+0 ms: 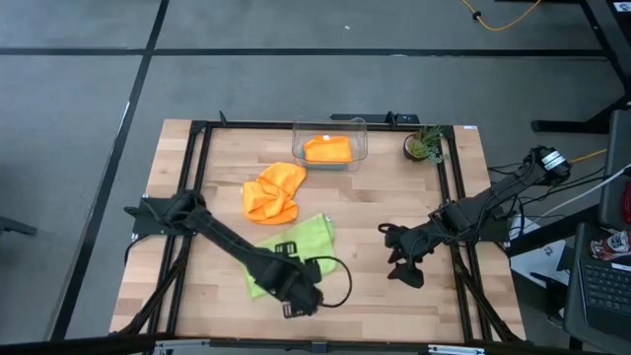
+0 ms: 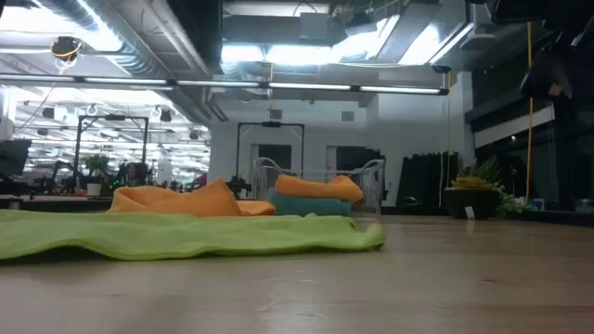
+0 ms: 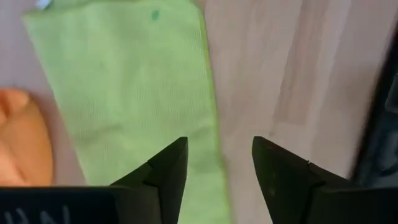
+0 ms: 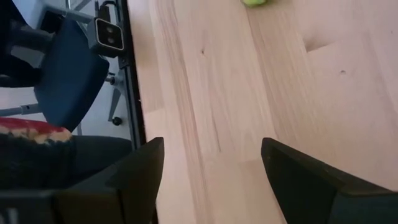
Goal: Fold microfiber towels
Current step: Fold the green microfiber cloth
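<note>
Lying flat under the open left hand [image 3: 216, 171], the green towel [image 3: 134, 93] seems untouched.

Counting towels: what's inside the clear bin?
The bin holds a folded orange towel; the low view shows it lying on a teal towel. Anything beneath the teal one is covered.

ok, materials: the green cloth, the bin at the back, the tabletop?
Green towel: soft matte fabric, likely microfiber; fine weave in the left wrist view, and it lies limp and rippled.
Bin: clear hard plastic, probably; folded orange and teal towels show through its walls.
Tabletop: light wood planks with a smooth satin finish; grain and seams are visible.
</note>
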Robot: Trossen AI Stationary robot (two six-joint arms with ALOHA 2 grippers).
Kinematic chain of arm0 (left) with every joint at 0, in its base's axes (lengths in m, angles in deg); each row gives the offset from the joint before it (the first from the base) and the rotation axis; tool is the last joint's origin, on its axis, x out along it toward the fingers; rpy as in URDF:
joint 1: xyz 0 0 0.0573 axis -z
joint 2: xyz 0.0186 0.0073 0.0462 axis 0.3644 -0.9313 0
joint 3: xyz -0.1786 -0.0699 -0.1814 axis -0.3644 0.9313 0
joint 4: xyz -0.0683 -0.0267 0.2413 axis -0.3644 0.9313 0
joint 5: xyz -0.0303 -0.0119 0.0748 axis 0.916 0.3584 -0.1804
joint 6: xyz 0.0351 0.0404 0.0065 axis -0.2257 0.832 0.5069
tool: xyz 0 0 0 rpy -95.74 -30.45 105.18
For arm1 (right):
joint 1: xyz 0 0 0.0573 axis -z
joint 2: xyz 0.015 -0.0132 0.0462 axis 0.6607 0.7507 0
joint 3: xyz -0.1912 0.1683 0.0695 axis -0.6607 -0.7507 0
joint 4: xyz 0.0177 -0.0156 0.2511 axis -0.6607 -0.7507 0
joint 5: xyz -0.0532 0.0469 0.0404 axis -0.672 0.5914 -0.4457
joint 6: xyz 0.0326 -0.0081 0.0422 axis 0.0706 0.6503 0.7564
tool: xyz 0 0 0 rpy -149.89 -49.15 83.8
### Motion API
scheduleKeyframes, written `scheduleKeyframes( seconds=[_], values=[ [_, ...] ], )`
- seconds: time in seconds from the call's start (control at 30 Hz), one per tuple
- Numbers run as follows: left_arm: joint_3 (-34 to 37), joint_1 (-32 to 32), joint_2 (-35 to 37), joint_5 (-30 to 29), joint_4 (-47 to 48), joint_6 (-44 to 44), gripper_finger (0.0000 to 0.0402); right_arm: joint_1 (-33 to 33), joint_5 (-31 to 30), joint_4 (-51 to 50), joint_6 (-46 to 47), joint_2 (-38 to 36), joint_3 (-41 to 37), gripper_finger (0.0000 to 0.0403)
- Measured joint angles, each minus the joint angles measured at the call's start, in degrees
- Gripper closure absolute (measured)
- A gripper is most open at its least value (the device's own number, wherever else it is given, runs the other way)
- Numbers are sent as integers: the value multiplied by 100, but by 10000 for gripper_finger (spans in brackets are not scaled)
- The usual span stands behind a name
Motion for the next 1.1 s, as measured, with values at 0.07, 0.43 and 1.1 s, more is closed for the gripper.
scheduleKeyframes(
  seconds=[0.07, 0.43, 1.1],
  values=[
    [-118, 141, 8, -11, 66, -551, 226, 2, -33, 59, -97, 1, 0, 131],
    [400, 982, 5, 558, 618, -3124, 226, -20, -1216, 1675, -2010, 565, 2, 131],
    [1940, 1190, 234, 1114, -910, -4268, 226, 444, -1066, 2740, -4157, 3189, 1024, 131]
  ],
)
